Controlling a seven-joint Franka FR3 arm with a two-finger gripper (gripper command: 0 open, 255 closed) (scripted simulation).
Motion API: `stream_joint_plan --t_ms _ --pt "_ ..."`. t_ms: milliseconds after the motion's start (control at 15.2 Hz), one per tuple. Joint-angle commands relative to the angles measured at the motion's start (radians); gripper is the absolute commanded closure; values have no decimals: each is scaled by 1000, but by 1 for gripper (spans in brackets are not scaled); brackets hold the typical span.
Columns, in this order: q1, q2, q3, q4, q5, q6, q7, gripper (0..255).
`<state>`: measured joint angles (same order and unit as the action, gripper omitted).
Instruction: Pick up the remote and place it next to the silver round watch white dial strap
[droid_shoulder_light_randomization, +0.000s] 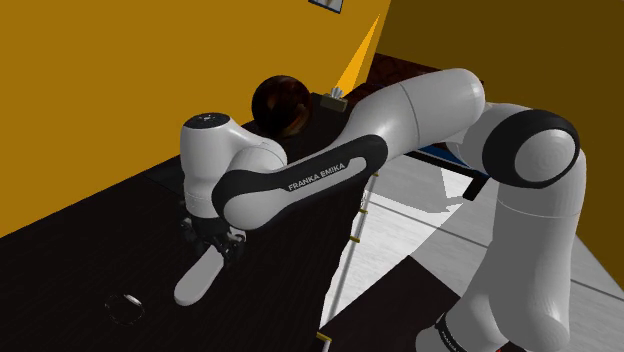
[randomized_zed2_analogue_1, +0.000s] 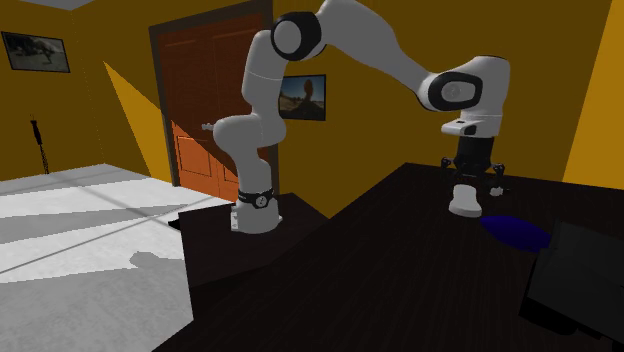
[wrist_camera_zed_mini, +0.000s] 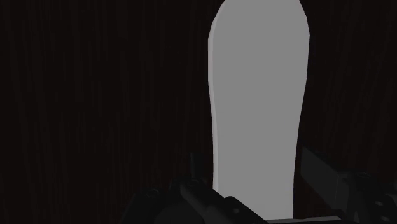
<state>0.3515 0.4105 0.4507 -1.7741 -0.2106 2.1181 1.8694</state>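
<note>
The gripper (wrist_camera_zed_mini: 254, 170) pinched one end of the grey remote (wrist_camera_zed_mini: 257, 95) between its fingers, low over the dark table (droid_shoulder_light_randomization: 90, 250). The watch (droid_shoulder_light_randomization: 127, 303) lay near the remote's free end. Beyond stood a pale floor (randomized_zed2_analogue_1: 80, 215), orange walls (droid_shoulder_light_randomization: 100, 80) and a brown door (randomized_zed2_analogue_1: 205, 110).

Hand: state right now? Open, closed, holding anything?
Hand: closed on the grey remote, clasping it near one end.
</note>
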Motion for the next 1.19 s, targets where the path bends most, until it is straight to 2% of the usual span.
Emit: stream_joint_plan --t_ms 0,330,594,1122 --pt "0 0 0 0 0 0 0 0" --pt "0 0 0 0 0 0 0 0" --pt "-7 -50 14 63 30 -107 -19 0" --pt "-7 -50 14 63 30 -107 -19 0"
